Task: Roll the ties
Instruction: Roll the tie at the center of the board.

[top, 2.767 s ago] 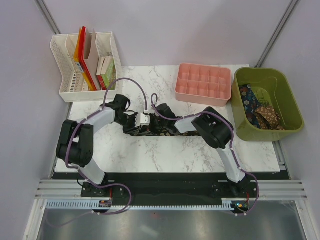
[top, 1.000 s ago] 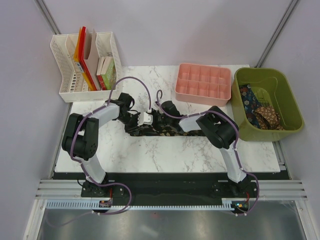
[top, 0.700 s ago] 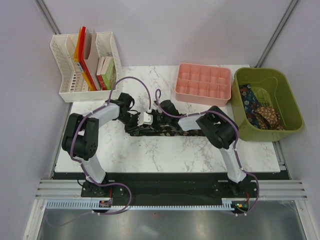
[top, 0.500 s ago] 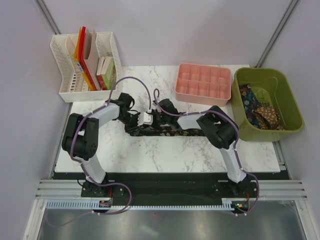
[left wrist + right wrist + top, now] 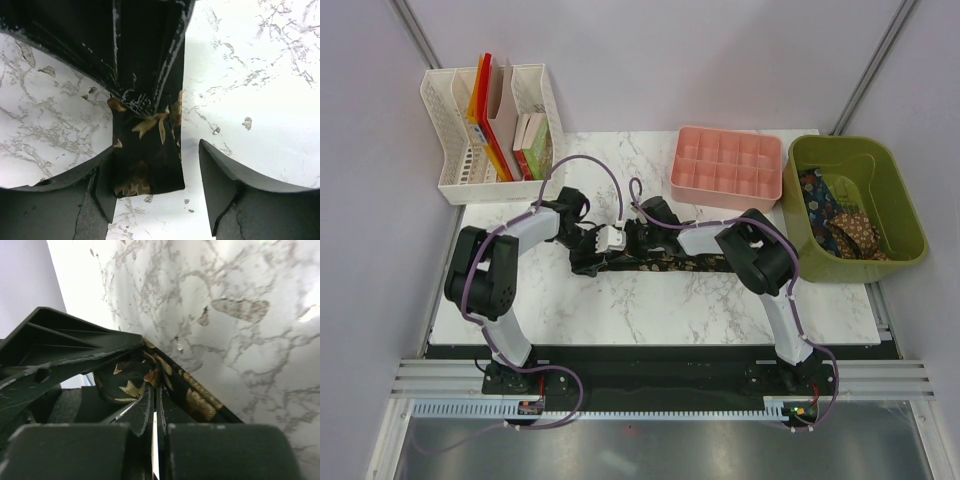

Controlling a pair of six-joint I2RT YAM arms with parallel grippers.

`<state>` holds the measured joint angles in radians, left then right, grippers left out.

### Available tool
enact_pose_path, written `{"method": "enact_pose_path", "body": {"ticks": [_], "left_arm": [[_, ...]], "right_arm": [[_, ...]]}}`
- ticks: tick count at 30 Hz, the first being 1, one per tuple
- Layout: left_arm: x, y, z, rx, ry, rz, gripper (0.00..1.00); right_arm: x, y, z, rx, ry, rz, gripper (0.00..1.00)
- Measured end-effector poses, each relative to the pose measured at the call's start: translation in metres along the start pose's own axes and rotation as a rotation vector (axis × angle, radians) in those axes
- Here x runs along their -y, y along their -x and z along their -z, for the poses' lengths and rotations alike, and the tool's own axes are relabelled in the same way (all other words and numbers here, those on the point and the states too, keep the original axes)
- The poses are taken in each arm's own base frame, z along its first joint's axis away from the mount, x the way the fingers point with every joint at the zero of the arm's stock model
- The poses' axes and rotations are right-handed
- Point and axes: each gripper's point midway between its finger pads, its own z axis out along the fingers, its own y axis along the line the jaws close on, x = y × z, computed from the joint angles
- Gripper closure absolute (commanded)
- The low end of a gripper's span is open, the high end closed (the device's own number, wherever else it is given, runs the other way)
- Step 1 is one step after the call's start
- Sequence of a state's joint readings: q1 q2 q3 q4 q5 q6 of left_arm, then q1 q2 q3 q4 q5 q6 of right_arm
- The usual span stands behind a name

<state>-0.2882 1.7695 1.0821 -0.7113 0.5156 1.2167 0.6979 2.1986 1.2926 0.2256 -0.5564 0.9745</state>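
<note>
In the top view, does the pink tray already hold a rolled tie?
No, every compartment of the pink tray shows only its bare pink bottom.

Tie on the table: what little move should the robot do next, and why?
Probably the right tool should twist to curl the tie over itself: it is shut on the tie near its end, and the left tool stands open around it.

We read this as a robotics lab test cell: plain grey partition walls enclose a marble-pattern tabletop; the left arm and right arm are bolted to a black base plate beside aluminium rails and a slotted cable duct.
</note>
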Motion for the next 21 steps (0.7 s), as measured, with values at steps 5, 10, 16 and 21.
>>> {"method": "enact_pose_path", "body": {"ticks": [5, 10, 16, 21], "left_arm": [[0.0, 0.004, 0.005, 0.013, 0.01, 0.012, 0.26], [-0.008, 0.005, 0.014, 0.028, 0.053, 0.025, 0.25], [-0.014, 0.003, 0.016, 0.036, 0.074, 0.038, 0.42], [-0.01, 0.007, 0.016, 0.052, 0.065, 0.054, 0.51]], "right_arm": [[0.006, 0.002, 0.001, 0.0, -0.011, 0.007, 1.0], [0.007, 0.002, 0.001, -0.002, -0.012, 0.021, 1.0], [0.006, 0.001, 0.001, -0.001, -0.006, 0.026, 1.0], [0.006, -0.001, 0.0, 0.002, 0.003, 0.02, 1.0]]}}
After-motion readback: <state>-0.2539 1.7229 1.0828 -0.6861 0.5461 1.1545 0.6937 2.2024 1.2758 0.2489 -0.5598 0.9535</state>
